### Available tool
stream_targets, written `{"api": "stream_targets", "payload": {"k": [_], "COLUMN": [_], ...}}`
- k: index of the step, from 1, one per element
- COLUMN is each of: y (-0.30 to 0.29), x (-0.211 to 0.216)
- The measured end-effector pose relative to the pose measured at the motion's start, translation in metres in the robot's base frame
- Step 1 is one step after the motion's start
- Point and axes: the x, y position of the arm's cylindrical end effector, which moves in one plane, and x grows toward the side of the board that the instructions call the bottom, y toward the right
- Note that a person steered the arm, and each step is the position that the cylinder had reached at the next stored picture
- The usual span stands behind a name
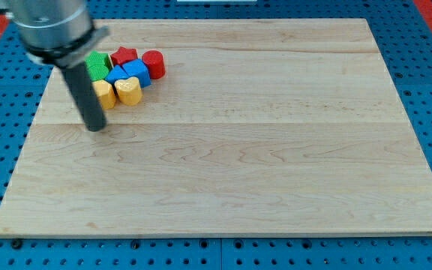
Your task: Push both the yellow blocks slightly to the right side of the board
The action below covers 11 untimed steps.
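Two yellow blocks lie side by side near the board's upper left: a yellow heart-shaped block [129, 90] and, to its left, a yellow block [104, 94] partly hidden by my rod. My tip [95, 128] rests on the board just below and to the left of the left yellow block, close to it; contact cannot be told. The yellow blocks sit at the lower edge of a tight cluster of blocks.
Touching the yellow blocks from above are a blue block [116, 75], a second blue block [137, 72] and a green block [98, 64]; a red star block [124, 55] and a red cylinder [154, 64] lie further back. The wooden board [261, 150] lies on a blue pegboard.
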Motion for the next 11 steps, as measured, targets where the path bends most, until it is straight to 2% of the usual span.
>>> {"api": "stream_targets", "payload": {"k": [1,6,7,8,9,10,11], "y": [-0.032,0.001,0.002,-0.028,-0.075,-0.077,-0.069], "x": [-0.026,-0.029,-0.029,-0.035,-0.101,-0.151,-0.149]}}
